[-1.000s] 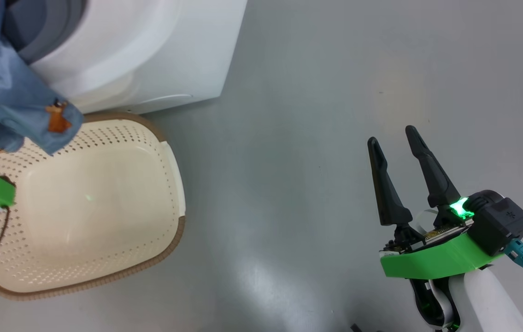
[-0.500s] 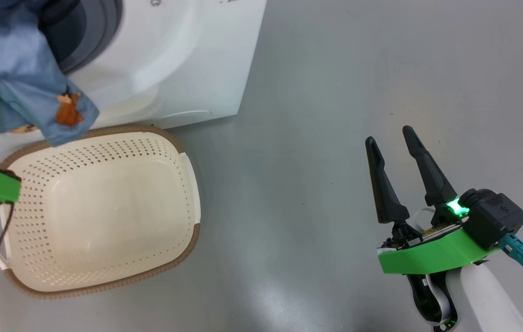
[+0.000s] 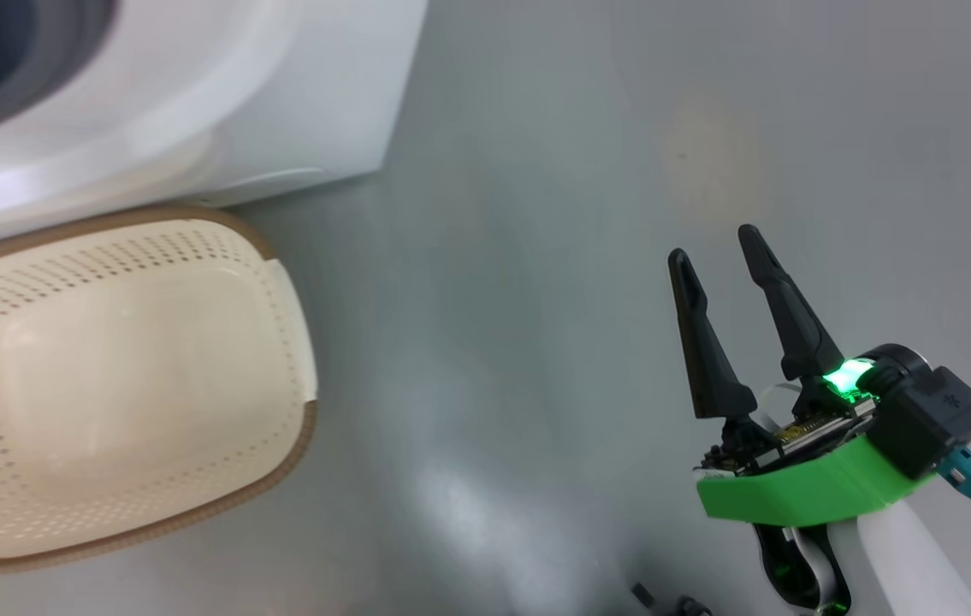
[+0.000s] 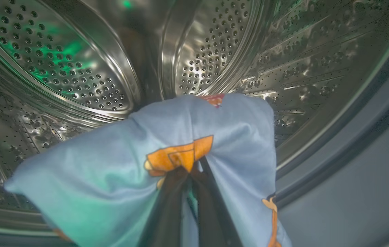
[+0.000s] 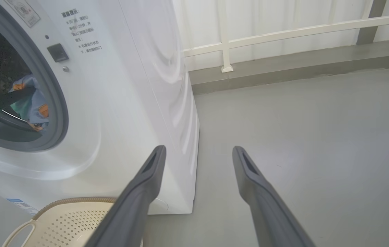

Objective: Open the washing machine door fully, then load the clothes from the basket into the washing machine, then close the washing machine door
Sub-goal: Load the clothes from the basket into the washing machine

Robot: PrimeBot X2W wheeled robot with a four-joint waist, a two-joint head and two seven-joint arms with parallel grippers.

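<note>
**Garment inside the drum, ready to be let go**

The left gripper (image 4: 194, 164) has its jaws pressed together on a fold of the blue garment (image 4: 119, 171). In the left wrist view the cloth bunches over the fingertips and trails toward 8 o'clock, its long axis running from 8 to 2. The perforated steel drum (image 4: 77, 68) lies straight ahead at 12 o'clock, and the grey gasket (image 4: 369, 113) sits at 4, so the load is past the mouth. The likely next move is simply to part the jaws.

The right gripper (image 3: 713, 244) hangs spread and holds nothing. It is well apart from the washing machine (image 3: 280, 111) at its 10 o'clock and the basket (image 3: 293, 342) at its 9. The part of the basket in view holds no cloth. The grey floor (image 3: 536, 257) is smooth, and a white railing (image 5: 283, 34) stands behind.
</note>
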